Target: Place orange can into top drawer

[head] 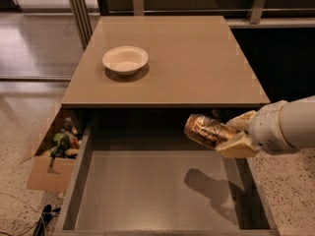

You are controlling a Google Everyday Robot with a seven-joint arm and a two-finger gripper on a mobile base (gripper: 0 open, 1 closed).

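The orange can [207, 130] is shiny orange-gold with dark print. It lies on its side in the air, held in my gripper [231, 134], whose fingers [236, 145] are shut on it. The arm comes in from the right edge. The can hangs over the right rear part of the open top drawer [142, 191], just in front of the tabletop's front edge and well above the flat grey drawer bottom. The can and gripper cast a shadow on the drawer bottom below them.
A white bowl [125, 59] sits on the tan tabletop [197, 58] at the left. A cardboard box of clutter [51, 151] stands on the floor left of the drawer. Cables lie on the floor at the lower left.
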